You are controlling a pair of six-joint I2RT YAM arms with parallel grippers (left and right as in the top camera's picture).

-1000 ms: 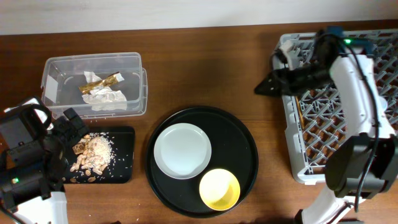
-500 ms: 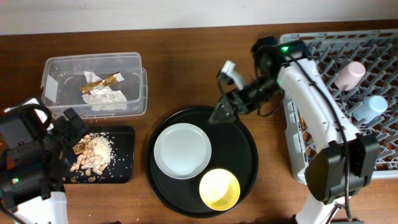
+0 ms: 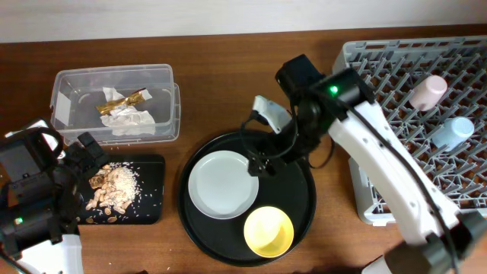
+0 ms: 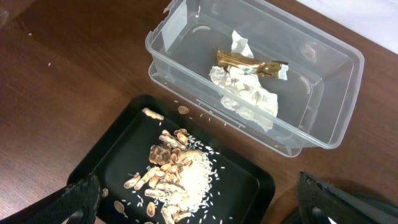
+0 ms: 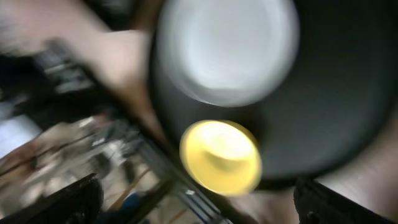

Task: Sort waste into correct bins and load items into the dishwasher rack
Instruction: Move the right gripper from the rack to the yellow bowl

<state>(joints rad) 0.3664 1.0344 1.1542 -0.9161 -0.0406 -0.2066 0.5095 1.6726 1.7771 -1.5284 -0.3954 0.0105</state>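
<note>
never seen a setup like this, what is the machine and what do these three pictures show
A robot: two arms at a wooden table, each ending in a two-finger gripper. One picture is shot from above; the other two come from cameras on the wrists, so the dark shapes in their bottom corners are the fingers. The right wrist view is blurred. Left: a clear tub holds a napkin and a gold wrapper; a shallow black tray holds food scraps. Middle: a round black tray carries a pale plate and a yellow bowl. Right: a grey dishwasher rack holds a pink cup and a blue cup. The left gripper and right gripper are both open, holding nothing.
</note>
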